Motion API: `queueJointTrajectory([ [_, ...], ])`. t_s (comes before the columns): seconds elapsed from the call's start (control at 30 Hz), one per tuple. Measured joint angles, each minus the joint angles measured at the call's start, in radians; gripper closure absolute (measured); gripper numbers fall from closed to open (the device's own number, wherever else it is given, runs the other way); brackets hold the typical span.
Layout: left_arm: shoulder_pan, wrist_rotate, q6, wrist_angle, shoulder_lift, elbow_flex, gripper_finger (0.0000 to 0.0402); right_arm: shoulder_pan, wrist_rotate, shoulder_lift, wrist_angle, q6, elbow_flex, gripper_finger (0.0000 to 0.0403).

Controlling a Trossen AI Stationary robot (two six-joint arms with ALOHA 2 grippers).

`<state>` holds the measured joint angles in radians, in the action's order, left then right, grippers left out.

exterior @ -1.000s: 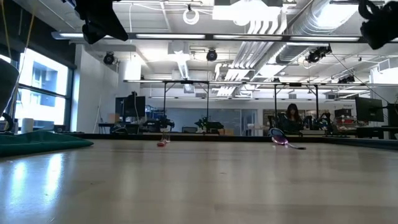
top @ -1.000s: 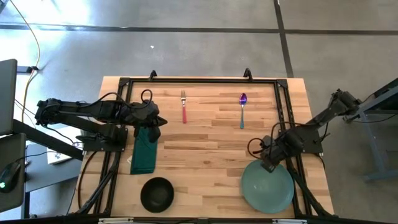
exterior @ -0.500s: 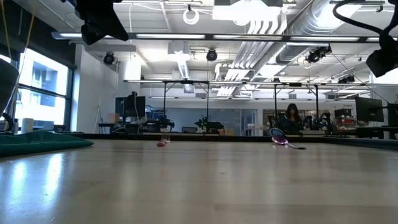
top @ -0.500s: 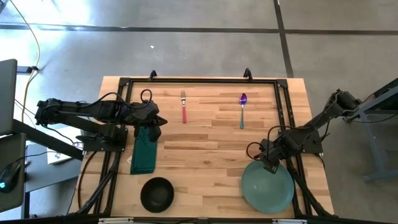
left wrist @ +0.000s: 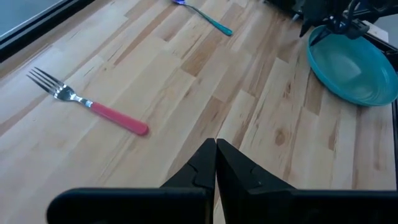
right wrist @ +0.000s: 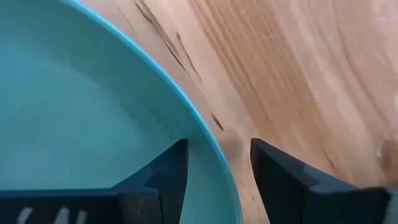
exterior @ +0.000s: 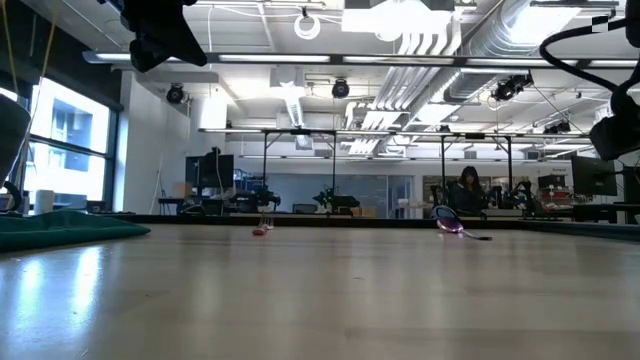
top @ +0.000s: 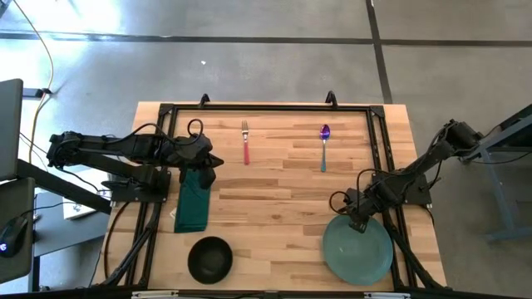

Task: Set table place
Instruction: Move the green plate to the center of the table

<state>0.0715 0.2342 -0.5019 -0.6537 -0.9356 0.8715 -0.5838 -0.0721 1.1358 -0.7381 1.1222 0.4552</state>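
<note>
A teal plate (top: pixel 359 251) lies near the table's (top: pixel 274 208) near right corner. My right gripper (top: pixel 357 219) is open at the plate's far rim (right wrist: pixel 205 140), one finger over the plate's inside and one over the wood outside; in the low view (exterior: pixel 614 128) it hangs above table height. My left gripper (top: pixel 207 162) is shut and empty, high above the far end of a folded green napkin (top: pixel 191 203). A red-handled fork (top: pixel 246 148) and a spoon (top: pixel 324 146) with a purple bowl and a teal handle lie toward the far edge. A black bowl (top: pixel 209 259) stands near the front edge.
A black rail frame (top: pixel 378 149) runs around the tabletop, close beside my right arm. Bare wood lies between the napkin and the plate. A grey side stand (top: pixel 83 199) stands left of the table. A person sits far off in the room (exterior: pixel 468 190).
My right gripper has come down toward the plate's far rim, dropping steadily in the low view, and has shifted slightly toward the table's left edge.
</note>
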Motion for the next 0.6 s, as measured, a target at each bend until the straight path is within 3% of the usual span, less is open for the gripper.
queueJointTrajectory([
  [0.17, 0.0, 0.011, 0.0, 0.0, 0.0, 0.0, 0.0401, 0.0, -0.004, 0.0, 0.022, 0.048, -0.012, 0.0275],
  [0.37, 0.0, 0.015, 0.0, 0.0, 0.0, 0.0, 0.0401, 0.0, -0.016, -0.003, 0.072, 0.067, -0.01, 0.039],
  [0.6, 0.0, 0.015, -0.001, 0.0, 0.0, 0.0, 0.0401, 0.025, 0.02, 0.0, 0.185, 0.143, 0.001, 0.0399],
])
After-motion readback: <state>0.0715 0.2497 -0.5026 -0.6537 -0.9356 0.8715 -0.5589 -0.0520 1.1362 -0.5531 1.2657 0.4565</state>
